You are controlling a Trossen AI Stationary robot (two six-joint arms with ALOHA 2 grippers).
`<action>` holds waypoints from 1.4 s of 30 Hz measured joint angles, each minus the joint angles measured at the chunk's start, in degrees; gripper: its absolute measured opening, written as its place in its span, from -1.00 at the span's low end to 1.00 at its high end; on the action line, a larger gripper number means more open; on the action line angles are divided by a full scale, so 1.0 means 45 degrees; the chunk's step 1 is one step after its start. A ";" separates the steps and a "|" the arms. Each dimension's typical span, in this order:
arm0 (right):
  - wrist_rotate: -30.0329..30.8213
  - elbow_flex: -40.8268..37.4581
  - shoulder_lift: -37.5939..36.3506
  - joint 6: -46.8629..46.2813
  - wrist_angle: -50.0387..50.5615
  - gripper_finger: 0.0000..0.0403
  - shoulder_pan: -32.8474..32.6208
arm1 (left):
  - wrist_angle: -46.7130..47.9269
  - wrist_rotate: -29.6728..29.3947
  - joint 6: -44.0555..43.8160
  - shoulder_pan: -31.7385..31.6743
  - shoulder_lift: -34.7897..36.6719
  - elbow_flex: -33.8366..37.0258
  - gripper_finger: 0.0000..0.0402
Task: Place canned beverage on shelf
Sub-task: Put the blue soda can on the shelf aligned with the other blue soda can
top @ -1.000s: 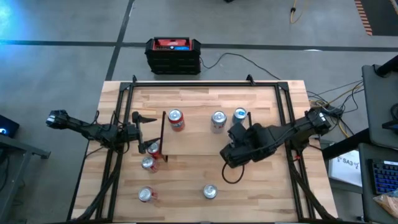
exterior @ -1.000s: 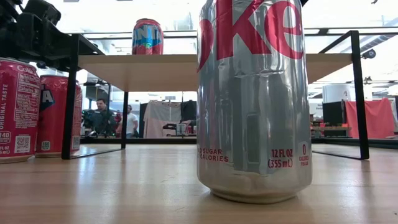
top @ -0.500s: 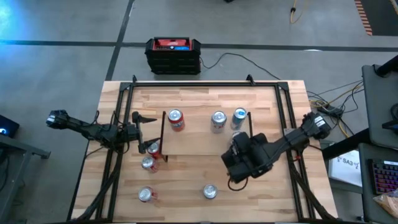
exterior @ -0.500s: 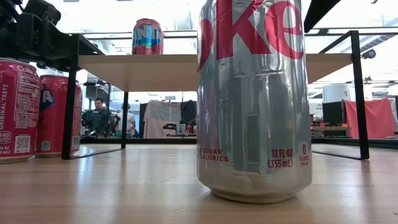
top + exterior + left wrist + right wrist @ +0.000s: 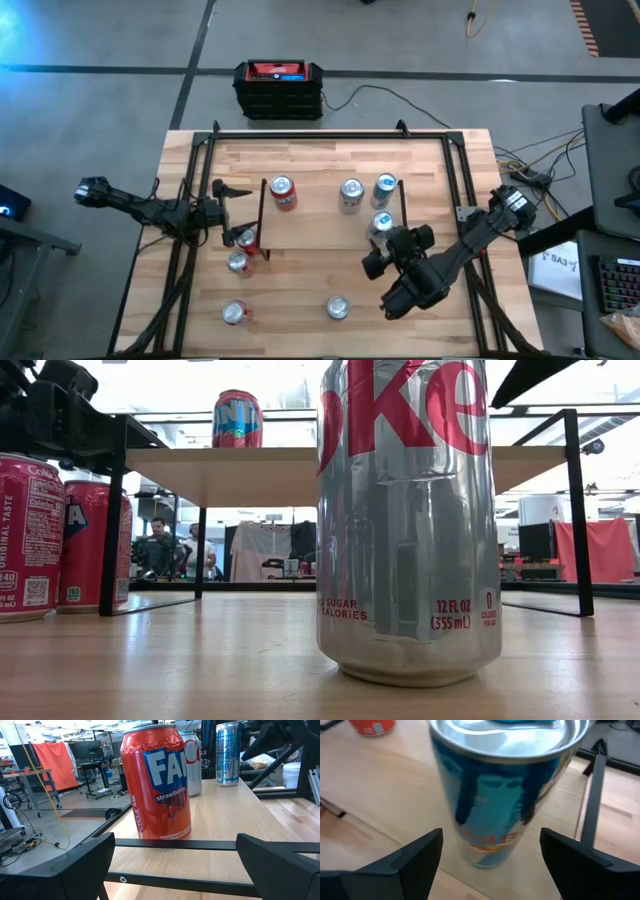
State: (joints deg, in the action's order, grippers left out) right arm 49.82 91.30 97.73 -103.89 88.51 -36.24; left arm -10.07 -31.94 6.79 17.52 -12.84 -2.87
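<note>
On the shelf (image 5: 320,215), a blue can (image 5: 502,785) stands between the right gripper's (image 5: 490,857) wide-open fingers; a straight, clean retreat is advised.

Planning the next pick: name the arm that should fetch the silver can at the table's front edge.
Right. Its open hand sits at the shelf's front right, nearest the silver can. The left hand is at the shelf's left end, farther off.
</note>
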 joint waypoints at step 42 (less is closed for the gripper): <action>0.1914 -0.0882 0.0000 -0.0924 -0.0829 0.09 0.0089 | 0.0000 0.0000 0.0005 0.0003 0.0000 0.0000 0.99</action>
State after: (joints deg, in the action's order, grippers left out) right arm 58.43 87.33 97.73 -108.05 84.78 -35.83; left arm -10.07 -31.94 6.81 17.54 -12.84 -2.87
